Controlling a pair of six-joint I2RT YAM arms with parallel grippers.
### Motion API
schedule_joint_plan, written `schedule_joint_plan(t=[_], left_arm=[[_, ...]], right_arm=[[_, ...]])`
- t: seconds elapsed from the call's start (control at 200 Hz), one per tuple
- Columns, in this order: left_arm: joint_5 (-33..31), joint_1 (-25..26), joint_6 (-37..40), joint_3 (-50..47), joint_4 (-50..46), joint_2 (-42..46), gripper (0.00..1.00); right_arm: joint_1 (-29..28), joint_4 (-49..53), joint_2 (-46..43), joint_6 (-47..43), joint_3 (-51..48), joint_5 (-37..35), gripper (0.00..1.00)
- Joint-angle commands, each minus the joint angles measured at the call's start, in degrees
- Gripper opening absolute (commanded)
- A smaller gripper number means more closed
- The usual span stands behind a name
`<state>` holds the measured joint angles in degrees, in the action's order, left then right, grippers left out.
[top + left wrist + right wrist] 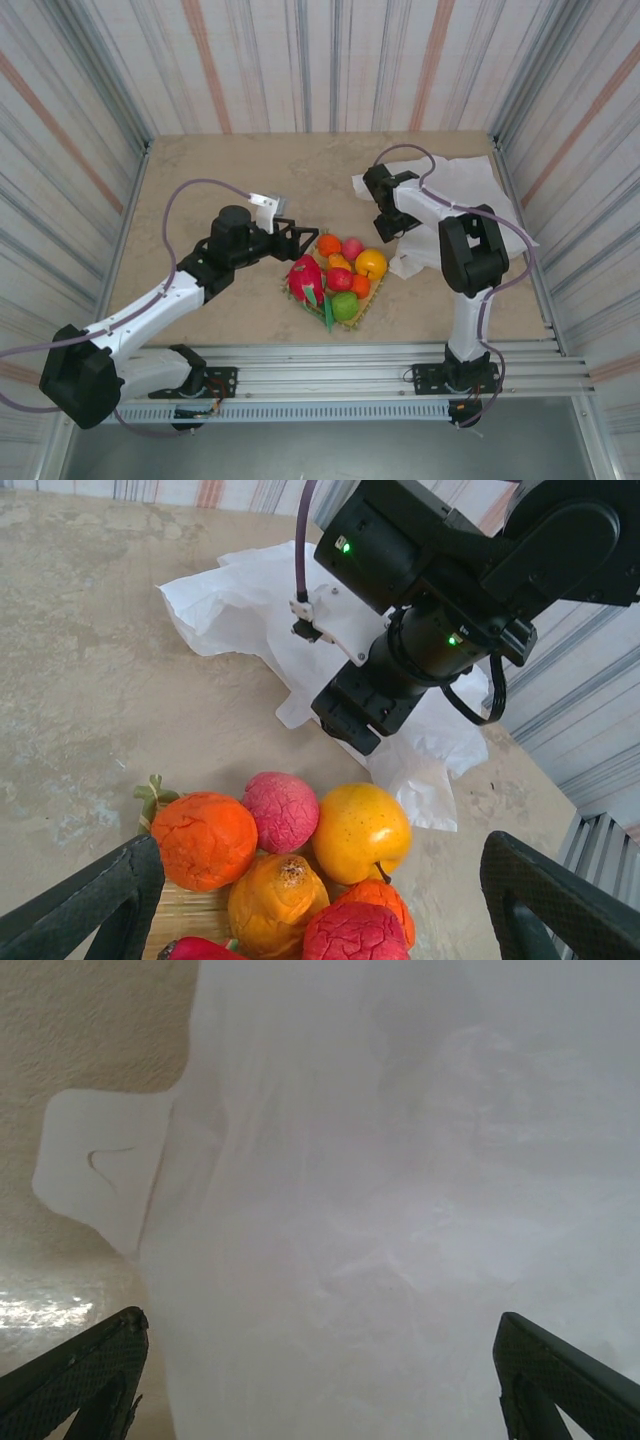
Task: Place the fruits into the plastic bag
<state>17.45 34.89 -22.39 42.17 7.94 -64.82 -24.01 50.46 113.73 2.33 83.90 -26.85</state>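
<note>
**Fruits heaped on the mat, bag off to the right, both sets of jaws released**

From the top view we see the fruits (340, 275) piled together on a square woven mat (190, 915) in the middle of the desk (220, 170), towards its near edge. In the pile we pick out a pink-red dragon fruit (306, 278) on the left, an orange (329, 245) and a pink apple (352, 248) on the far side, a yellow-orange fruit (371, 264) on the right, a red apple (340, 279) in the middle and a green one (345, 305) nearest the arm bases. None of them is in the plastic bag (460, 190), which lies crumpled on the far right part of the desk, its near-left edge close to the mat.

The left jaws sit just beside the far-left side of the pile. In the left wrist view we see their fingers (90, 900) standing wide apart at the lower corners, released, with nothing grasped; the orange, the pink apple and the yellow-orange fruit lie ahead of and between them.

The right jaws are over the bag's near-left part. In the right wrist view their fingers (80, 1370) are likewise spread wide and released, with white plastic between them and a strip of bare desk at the left. We cannot tell whether they touch the plastic.
</note>
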Motion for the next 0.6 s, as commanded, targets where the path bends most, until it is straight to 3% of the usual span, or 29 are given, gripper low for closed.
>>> schedule_joint_plan(t=[0.0, 0.591], left_arm=[[-0.1, -0.5, -0.7, -1.0, 2.1, 0.3, 0.86], [0.7, -0.8, -1.8, -1.4, 2.2, -0.5, 0.86]], right_arm=[[-0.5, 2.7, 1.8, -1.2, 1.7, -1.3, 0.87], [0.3, 1.4, 2.6, -2.5, 3.0, -9.1, 0.32]])
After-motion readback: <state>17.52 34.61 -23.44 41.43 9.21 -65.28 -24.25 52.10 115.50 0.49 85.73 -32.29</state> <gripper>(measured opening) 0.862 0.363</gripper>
